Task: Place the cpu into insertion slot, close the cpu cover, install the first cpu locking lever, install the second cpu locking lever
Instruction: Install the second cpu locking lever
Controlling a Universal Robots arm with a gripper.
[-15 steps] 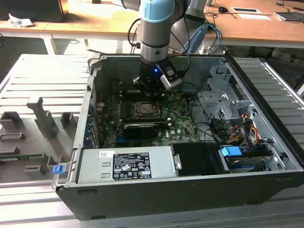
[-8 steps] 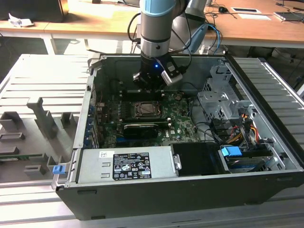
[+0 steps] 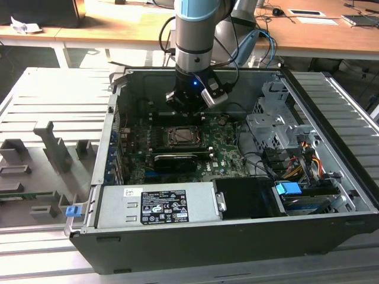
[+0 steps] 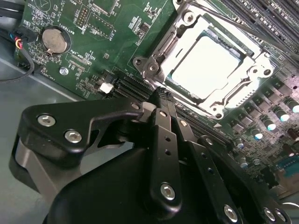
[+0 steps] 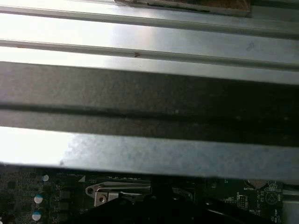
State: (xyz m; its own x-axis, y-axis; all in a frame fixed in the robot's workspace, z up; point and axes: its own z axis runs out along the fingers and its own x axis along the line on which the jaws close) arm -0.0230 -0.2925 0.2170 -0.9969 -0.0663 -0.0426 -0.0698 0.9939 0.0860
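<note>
The cpu (image 4: 203,67) lies flat in the insertion slot (image 3: 184,136), its pale metal face bright in the second wrist view. The cpu cover (image 4: 243,91) is down over it, framing the chip through its window. A thin metal lever rod (image 4: 224,21) runs along one side of the socket. My gripper (image 4: 159,93) hangs just off the socket's edge, above the green board, fingers pressed together with nothing between them. In the exterior view the gripper (image 3: 189,109) sits over the board just behind the socket. The cover's silver edge (image 5: 117,190) also shows in the first wrist view.
The open computer case (image 3: 331,177) has upright walls around the motherboard (image 3: 222,148). Black card slots (image 4: 135,86) lie beside the socket and a coin battery (image 4: 53,39) farther off. A drive cage (image 3: 269,127) and cable bundle (image 3: 296,168) stand at the exterior view's right, and a power supply (image 3: 157,204) in front.
</note>
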